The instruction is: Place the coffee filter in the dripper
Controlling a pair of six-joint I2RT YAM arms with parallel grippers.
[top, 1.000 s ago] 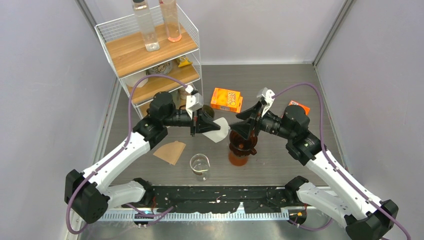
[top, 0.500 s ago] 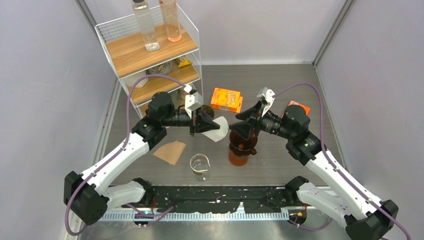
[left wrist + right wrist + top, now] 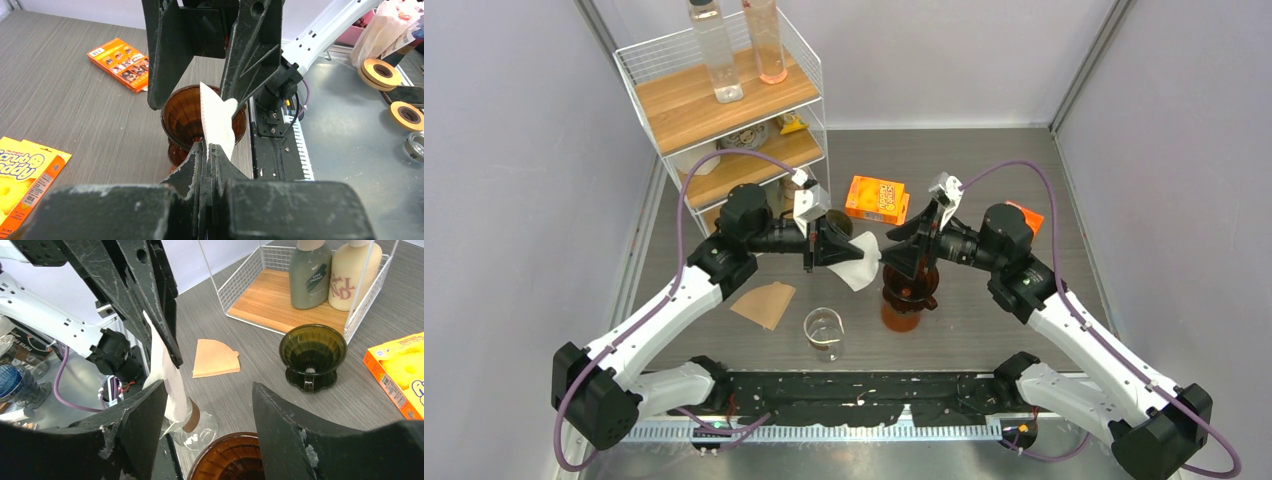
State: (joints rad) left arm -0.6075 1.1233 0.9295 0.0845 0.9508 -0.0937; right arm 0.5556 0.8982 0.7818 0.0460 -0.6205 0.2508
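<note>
My left gripper [image 3: 834,249] is shut on a white paper coffee filter [image 3: 860,264], held edge-on in the air just left of the amber dripper [image 3: 910,289]. In the left wrist view the filter [image 3: 218,119] stands up from my closed jaws [image 3: 206,149], in front of the dripper [image 3: 184,116]. My right gripper [image 3: 903,251] is open above the dripper's left rim. In the right wrist view its fingers [image 3: 209,388] straddle the dripper [image 3: 234,460], and the filter [image 3: 164,365] hangs by the left finger.
A brown paper filter [image 3: 764,303] lies flat on the table and a glass beaker [image 3: 824,330] stands near the front. A dark green dripper [image 3: 312,347], an orange sponge box [image 3: 876,198] and a wire shelf rack [image 3: 724,100] stand behind.
My right gripper has shifted slightly left and back, closer to the filter. The left gripper and filter have barely moved.
</note>
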